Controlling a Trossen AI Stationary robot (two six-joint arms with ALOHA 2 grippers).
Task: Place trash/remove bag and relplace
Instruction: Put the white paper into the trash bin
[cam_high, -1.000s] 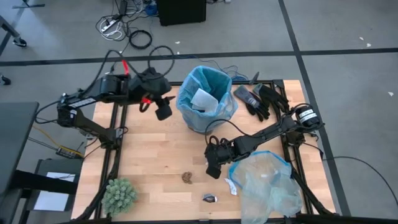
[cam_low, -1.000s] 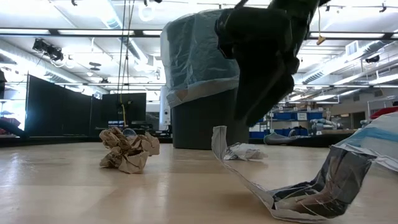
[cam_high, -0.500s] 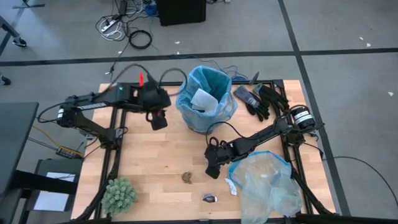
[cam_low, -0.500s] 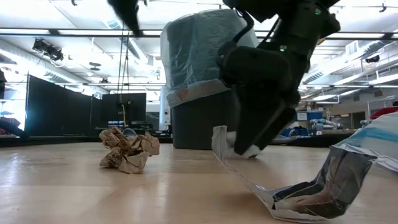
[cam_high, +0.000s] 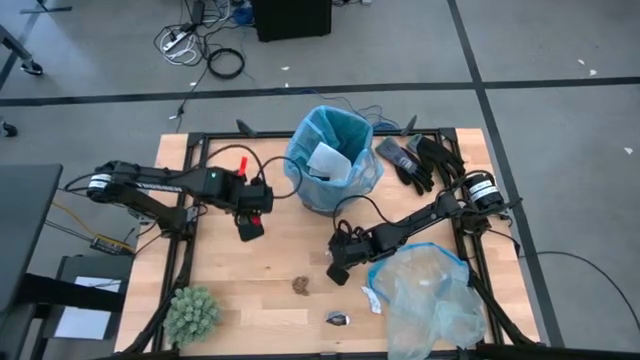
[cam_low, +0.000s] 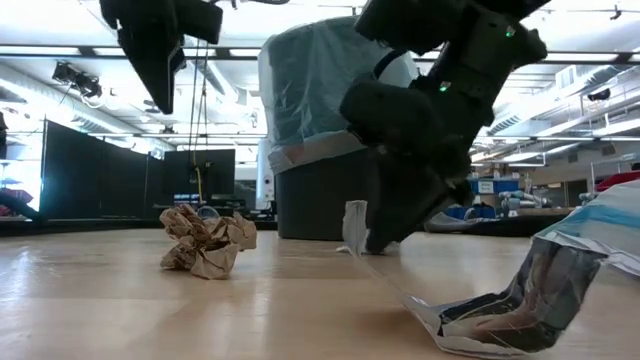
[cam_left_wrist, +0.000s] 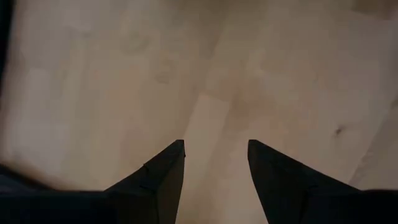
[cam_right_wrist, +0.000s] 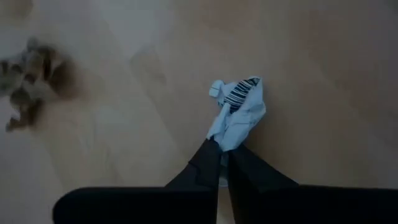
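The blue bag (cam_high: 332, 150) lines the bin at the far middle of the table, with white paper inside it. Trash lies on the wood: a brown paper wad (cam_high: 300, 286), a dark wrapper (cam_high: 337, 319), a white strip (cam_high: 372, 298) and a crumpled white wrapper with a barcode (cam_right_wrist: 237, 111). My right gripper (cam_high: 338, 272) is down at the table, left of the pale bag, shut on that white wrapper. My left gripper (cam_high: 247, 226) hangs open over bare wood, left of the bin, with nothing between its fingers (cam_left_wrist: 163, 171). My right gripper pinches the near end of the crumpled white wrapper (cam_right_wrist: 222, 142) between its two fingertips (cam_right_wrist: 208, 163). The fingers slant down at it from the table's far right. The rest of the wrapper sticks out past the fingertips, just over or on the wood.
A pale clear bag with a blue rim (cam_high: 430, 295) lies at the near right, black gloves (cam_high: 420, 160) at the far right, and a green spiky plant ball (cam_high: 190, 315) at the near left corner. Bare wood spreads under my left gripper.
My left gripper has come down from beside the bin's rim toward the table and its near edge, tipping to point downward. My right gripper has sunk onto the white wrapper and shut on it.
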